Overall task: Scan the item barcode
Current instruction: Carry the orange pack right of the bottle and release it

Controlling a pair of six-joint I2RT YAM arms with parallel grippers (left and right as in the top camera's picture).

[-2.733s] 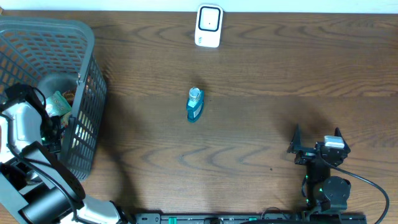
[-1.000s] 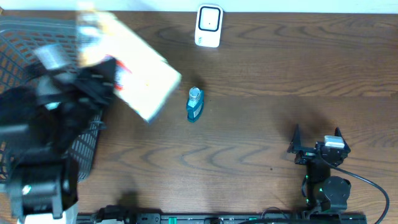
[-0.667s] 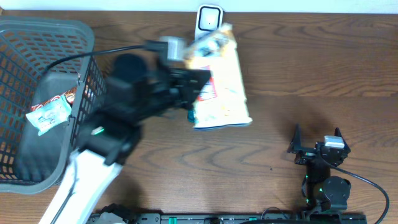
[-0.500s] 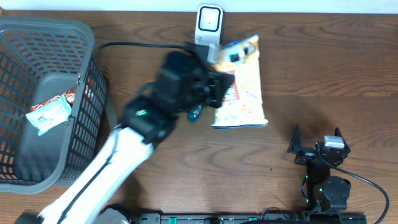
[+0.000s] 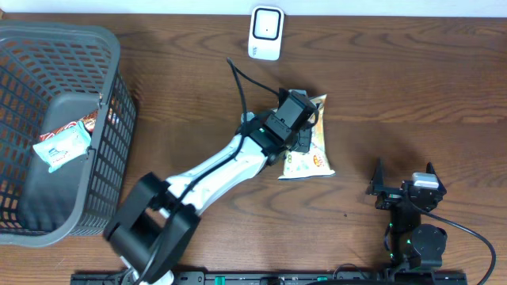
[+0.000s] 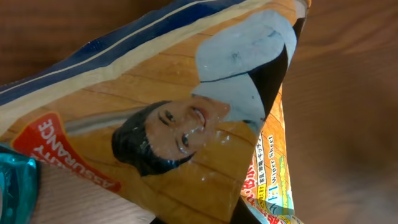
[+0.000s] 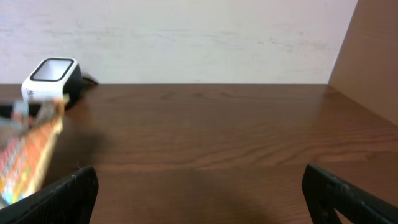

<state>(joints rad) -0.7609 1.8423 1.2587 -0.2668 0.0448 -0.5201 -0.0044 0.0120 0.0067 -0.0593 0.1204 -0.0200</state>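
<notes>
Left claw (image 5: 301,136) pinches wiper sheet pack; wrist view shows its printed face; right claw (image 7: 199,180) spread.

- Left on the table (image 5: 396,95): a basket (image 5: 111,47), a packet (image 5: 62,144) inside.
- At the far edge: the scanner (image 5: 266,33).
- Mid-table, before the scanner: the wiper sheet pack.

Left wrist view, packet (image 6: 186,93): "ASSURANCE" in white on its red-orange badge, and "Wiper Sheet" in dark print on the lighter side panel. The Japanese characters beside that are too small for me to read. Nothing legible in the other 2 views.
</notes>
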